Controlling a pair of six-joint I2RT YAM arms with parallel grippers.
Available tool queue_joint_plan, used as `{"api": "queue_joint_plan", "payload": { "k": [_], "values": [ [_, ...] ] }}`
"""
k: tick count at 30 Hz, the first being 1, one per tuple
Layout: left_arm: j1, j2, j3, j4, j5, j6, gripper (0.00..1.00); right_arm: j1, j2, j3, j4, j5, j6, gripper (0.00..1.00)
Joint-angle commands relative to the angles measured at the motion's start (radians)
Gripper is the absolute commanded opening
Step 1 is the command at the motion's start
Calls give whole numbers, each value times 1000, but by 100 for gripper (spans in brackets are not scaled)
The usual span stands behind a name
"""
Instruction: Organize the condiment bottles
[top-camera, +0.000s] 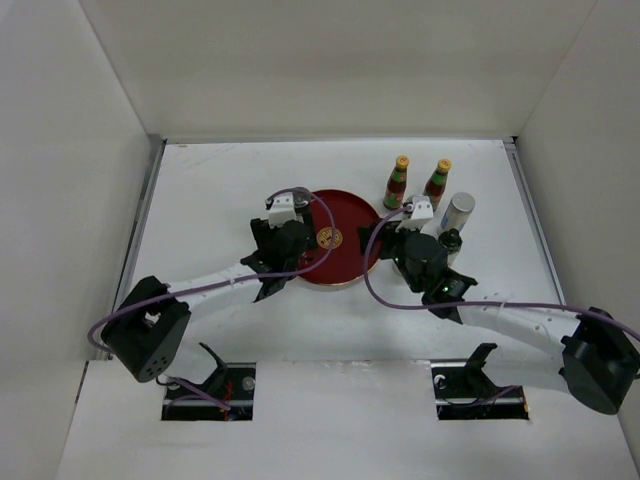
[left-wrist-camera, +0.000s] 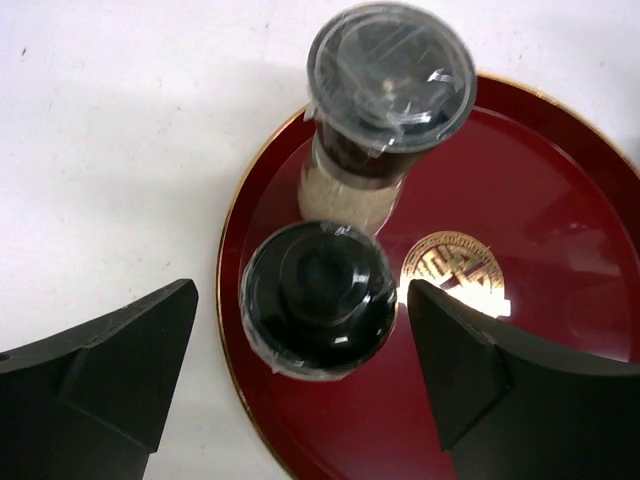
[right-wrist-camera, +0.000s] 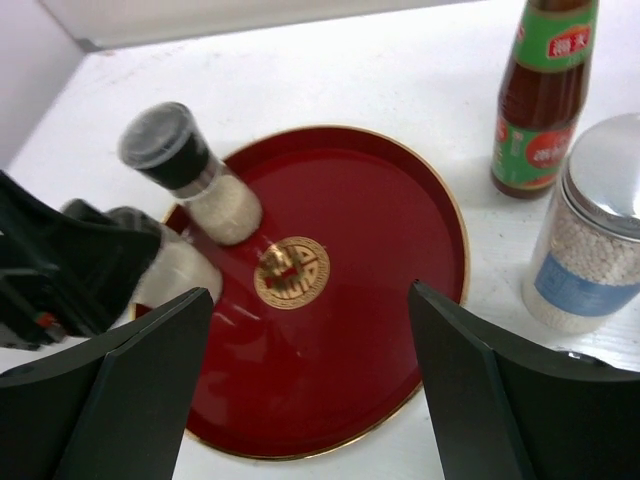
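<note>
Two spice jars stand on the left part of the round red tray (left-wrist-camera: 560, 200): a tall dark-capped one (left-wrist-camera: 385, 90) and a short dark-lidded one (left-wrist-camera: 320, 298). My left gripper (left-wrist-camera: 302, 295) is open, with a finger on either side of the short jar, not touching it. My right gripper (right-wrist-camera: 310, 295) is open and empty over the tray's near right part (right-wrist-camera: 400, 200). Two slim yellow-capped sauce bottles (top-camera: 397, 182) (top-camera: 437, 182) stand behind the tray's right side. A silver-topped cylinder (top-camera: 457, 213) and a small dark-lidded jar (top-camera: 451, 240) stand to their right.
White walls close in the table (top-camera: 210, 190) on the left, back and right. In the right wrist view a sauce bottle (right-wrist-camera: 545, 100) and the silver-topped cylinder (right-wrist-camera: 600, 230) stand just right of the tray, and the left gripper (right-wrist-camera: 60, 270) is at the tray's left edge.
</note>
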Motion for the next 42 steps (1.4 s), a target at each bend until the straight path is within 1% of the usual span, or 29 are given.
{"api": "queue_joint_plan", "payload": {
  "k": [1, 2, 3, 5, 6, 8, 9, 10, 12, 13, 14, 15, 17, 19, 20, 22, 25, 28, 32, 38, 42],
  "values": [
    [-24, -97, -56, 42, -48, -38, 89, 25, -83, 41, 35, -49, -1, 82],
    [-36, -129, -76, 47, -59, -49, 90, 25, -94, 43, 32, -49, -1, 79],
    [-51, -178, -102, 58, -83, -52, 92, 25, -104, 47, 24, -47, -2, 71],
    [-83, -302, -160, 67, -102, -60, 91, -16, -114, 87, -45, -44, -4, 43],
    [-103, -373, -192, 82, -112, -52, 90, -49, -114, 124, -106, -49, 4, 33],
    [-125, -512, -258, 114, -114, -42, 86, -92, -97, 210, -212, -43, 7, 23],
    [-129, -580, -290, 131, -108, -41, 82, -116, -80, 253, -252, -35, 4, 21],
    [-136, -647, -321, 145, -102, -41, 75, -138, -60, 302, -287, -24, -1, 20],
    [-151, -773, -378, 147, -87, -43, 48, -173, -2, 401, -359, -1, -22, 24],
    [-163, -827, -402, 144, -71, -45, 37, -190, 32, 453, -396, 14, -33, 28],
    [-178, -879, -434, 139, -51, -45, 30, -202, 59, 490, -422, 29, -40, 33],
    [-197, -928, -465, 134, -30, -51, 25, -217, 107, 550, -459, 52, -56, 41],
    [-249, -1033, -534, 125, -22, -71, 18, -237, 176, 627, -504, 85, -83, 51],
    [-310, -1105, -597, 140, -49, -86, 17, -251, 256, 705, -553, 115, -103, 60],
    [-332, -1113, -614, 151, -66, -83, 17, -260, 296, 746, -577, 128, -109, 64],
    [-353, -1088, -594, 157, -68, -68, 17, -274, 374, 823, -623, 146, -114, 71],
    [-398, -1062, -590, 197, 2, -71, 19, -287, 460, 911, -659, 161, -119, 76],
    [-432, -1056, -631, 284, 22, -92, 23, -291, 524, 986, -691, 191, -111, 77],
    [-452, -1052, -645, 308, -13, -88, 29, -314, 603, 1054, -729, 218, -114, 78],
    [-410, -978, -646, 340, -16, -80, 32, -359, 644, 1037, -712, 186, -102, 76],
    [-386, -944, -653, 361, -2, -91, 33, -368, 652, 1020, -685, 135, -111, 70]
  ]
}}
